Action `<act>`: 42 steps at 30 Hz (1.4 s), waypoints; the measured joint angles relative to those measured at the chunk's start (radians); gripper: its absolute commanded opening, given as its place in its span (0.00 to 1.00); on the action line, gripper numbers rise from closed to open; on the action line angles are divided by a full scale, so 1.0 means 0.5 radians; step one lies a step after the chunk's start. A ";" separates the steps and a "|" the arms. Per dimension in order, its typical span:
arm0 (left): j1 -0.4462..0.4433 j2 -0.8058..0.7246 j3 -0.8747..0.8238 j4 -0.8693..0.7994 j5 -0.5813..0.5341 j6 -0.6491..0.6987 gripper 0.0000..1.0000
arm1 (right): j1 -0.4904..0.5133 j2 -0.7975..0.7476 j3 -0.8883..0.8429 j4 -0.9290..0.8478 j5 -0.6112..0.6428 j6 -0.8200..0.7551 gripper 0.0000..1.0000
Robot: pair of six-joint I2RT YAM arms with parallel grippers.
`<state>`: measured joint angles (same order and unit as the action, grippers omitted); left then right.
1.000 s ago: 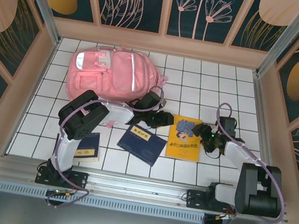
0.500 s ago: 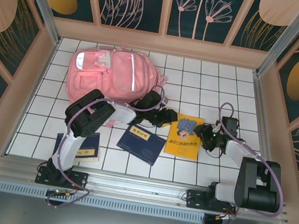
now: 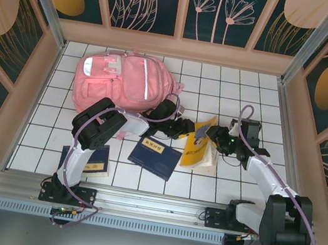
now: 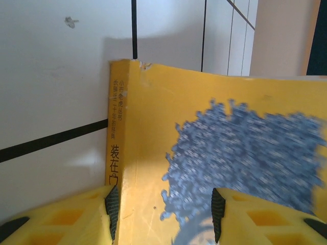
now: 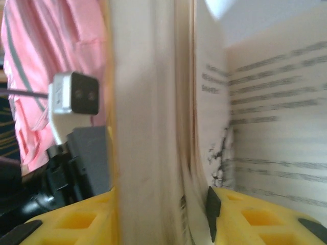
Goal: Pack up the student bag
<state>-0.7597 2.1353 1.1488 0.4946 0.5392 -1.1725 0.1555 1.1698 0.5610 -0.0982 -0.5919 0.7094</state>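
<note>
Raised off the white tiled table (image 3: 221,88) since a second ago, the yellow paperback book (image 3: 196,146) stands tilted. The right gripper (image 3: 216,134) pinches its blurred pages, and the left gripper (image 3: 183,129) rests half-open against the cover. The pink fabric backpack (image 3: 123,80) lies at the table's far left corner, partly hidden by the left arm.

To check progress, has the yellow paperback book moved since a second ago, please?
Yes: the yellow book has tipped up off the white tiled tabletop.

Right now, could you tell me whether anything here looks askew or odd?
Yes. The yellow book stands tipped up on edge and gapes open: the right hand pinches a thick block of its pages, while the rest splay loose beside it.
</note>
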 measured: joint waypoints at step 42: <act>0.068 -0.510 -0.348 0.096 0.134 0.028 0.55 | 0.069 -0.121 0.430 -0.317 0.132 0.015 0.09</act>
<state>-0.7258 1.8801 0.9749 0.5426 0.6060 -1.1584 0.1902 1.1091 0.7757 -0.2569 -0.5259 0.7170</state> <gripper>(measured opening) 0.561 0.154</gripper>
